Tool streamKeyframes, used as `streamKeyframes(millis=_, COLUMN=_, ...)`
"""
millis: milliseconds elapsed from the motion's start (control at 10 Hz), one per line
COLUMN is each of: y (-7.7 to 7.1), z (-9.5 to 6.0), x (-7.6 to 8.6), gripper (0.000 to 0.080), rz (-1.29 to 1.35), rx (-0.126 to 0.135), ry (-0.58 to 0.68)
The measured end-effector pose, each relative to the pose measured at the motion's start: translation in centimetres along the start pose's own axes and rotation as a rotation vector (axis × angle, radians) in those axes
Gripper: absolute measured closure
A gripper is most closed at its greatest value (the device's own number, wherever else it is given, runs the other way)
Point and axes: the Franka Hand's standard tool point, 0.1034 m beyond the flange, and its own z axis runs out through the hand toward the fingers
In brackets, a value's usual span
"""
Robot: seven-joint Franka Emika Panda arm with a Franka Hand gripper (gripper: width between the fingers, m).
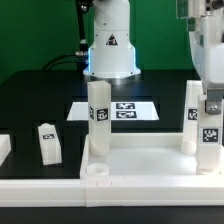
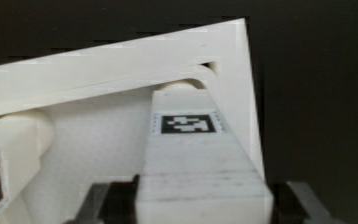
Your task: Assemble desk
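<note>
The white desk tabletop lies rim up at the front of the exterior view. Two tagged white legs stand upright in its far corners. My gripper comes down from the top on the exterior view's right and is shut on a third leg, which stands upright at the tabletop's near corner there. In the wrist view this leg runs between my fingers into the tabletop's corner. A fourth leg lies loose on the black table on the exterior view's left.
The marker board lies flat behind the tabletop, in front of the robot's base. A white piece shows at the exterior view's left edge. The table surface is black.
</note>
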Motion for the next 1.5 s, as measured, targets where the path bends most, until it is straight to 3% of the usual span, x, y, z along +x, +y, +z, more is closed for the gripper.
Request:
streamKeyframes(millis=100, y=0.3, z=0.2, x=-0.4, gripper=0.0515, rz=-0.163, rx=-0.009, ry=0.017)
streamKeyframes(millis=200, y=0.3, z=0.3, x=-0.8, gripper=0.0329, rz=-0.355, rx=0.002, ry=0.019)
streamKeyframes(millis=300, y=0.2, z=0.4, x=-0.8, gripper=0.0194, rz=-0.564, rx=0.009, ry=0.019)
streamKeyframes(millis=700, y=0.1, z=0.5, x=-0.3, gripper=0.0151, rz=-0.813, rx=0.005, ry=0.022)
streamKeyframes(millis=900, y=-0.8, z=-0.2, x=-0.4, gripper=0.0151, rz=-1.093, rx=0.003, ry=0.04)
streamKeyframes(millis=1100, y=-0.6, z=0.0, x=-0.8, gripper=0.0155, rz=-1.077, rx=-0.002, ry=0.042)
streamKeyframes(millis=1200, y=-0.6, z=0.0, x=-0.7, gripper=0.0265, rz=-1.075, rx=-0.002, ry=0.042)
streamKeyframes(millis=1300, y=-0.6, z=0.0, x=-0.7, gripper=0.0265, rz=-1.02, rx=0.0, ry=0.04)
streamKeyframes(millis=1400, y=-0.6, z=0.0, x=-0.7, gripper=0.044, rz=-0.949, rx=-0.001, ry=0.041)
streamKeyframes(millis=1500, y=-0.6, z=0.0, x=-0.4, gripper=0.0508, rz=-0.9, rx=-0.002, ry=0.043)
